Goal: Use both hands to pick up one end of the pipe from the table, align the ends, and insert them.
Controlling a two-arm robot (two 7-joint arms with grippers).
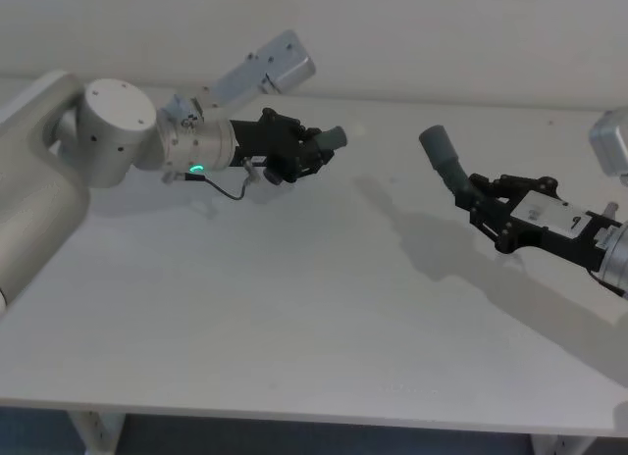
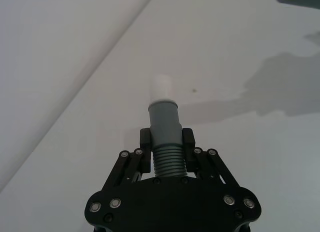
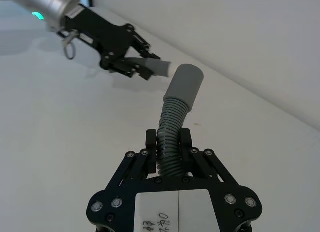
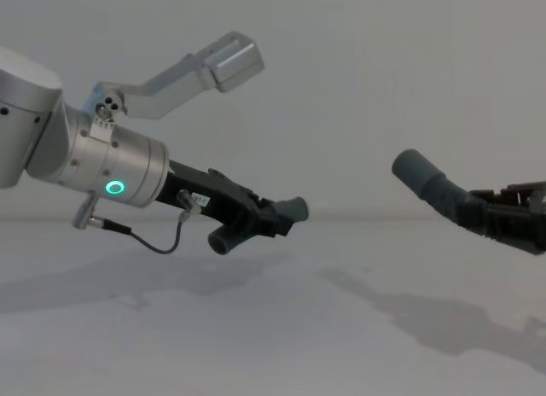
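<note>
The short hose piece [image 2: 168, 159] sits in the left gripper [image 2: 166, 142]. We see its 2 fingers [image 2: 145, 139] clamped on the ribbed body right where the smooth cuff [image 2: 164, 119] begins, so the cuff juts out past the fingertips. The right gripper [image 3: 169, 141] holds the longer hose piece [image 3: 170, 152] the same way, its fingers [image 3: 186, 140] pressing on the ribs from both sides. Beyond them the ribbed body bends and ends in a wider cuff [image 3: 185, 84]. Both pieces hang clear of the white worktop [image 1: 294, 318], and the 2 cuffs face each other across an open gap, well apart.

The chest view gives us what the wrist views hide. The short piece curves, and its other end sticks out below the left gripper's fingers. The wider cuff stands a little higher than the smooth cuff and tilts up toward the left. The right wrist view lets us compare widths: the far cuff in the left gripper looks narrower than the one close to the camera. In the head view the 2 arms reach in from opposite sides, the left one with its green ring light [image 1: 196, 168] lit, and their shadows [image 1: 432, 249] lie on the worktop.
</note>
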